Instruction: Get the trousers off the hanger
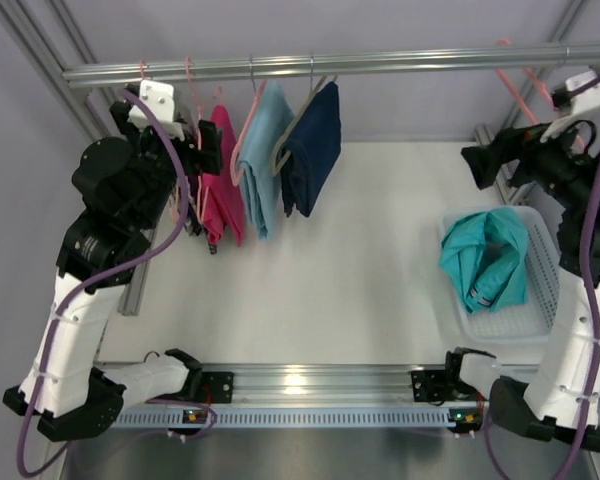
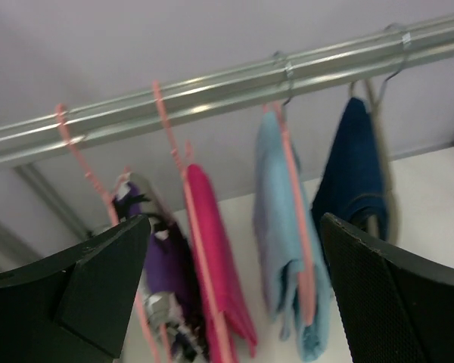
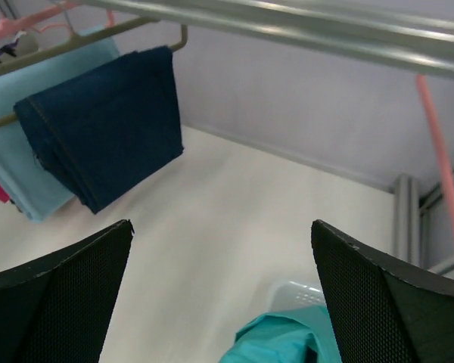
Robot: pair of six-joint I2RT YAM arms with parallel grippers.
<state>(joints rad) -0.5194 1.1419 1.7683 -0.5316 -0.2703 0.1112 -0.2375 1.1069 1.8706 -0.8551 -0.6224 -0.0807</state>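
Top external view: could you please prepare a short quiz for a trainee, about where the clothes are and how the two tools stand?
1. True or false: the teal soft fabric trousers hang on the salmon-pink plastic hanger.
2. Which hanging garment is nearest to the white plastic basket? A) the magenta one B) the sky-blue one C) the navy garment
3. Fill the gap: the left tool and the right tool both have their jaws ____.

Key
1. False: the trousers lie in the basket, and the hanger is bare.
2. C
3. open
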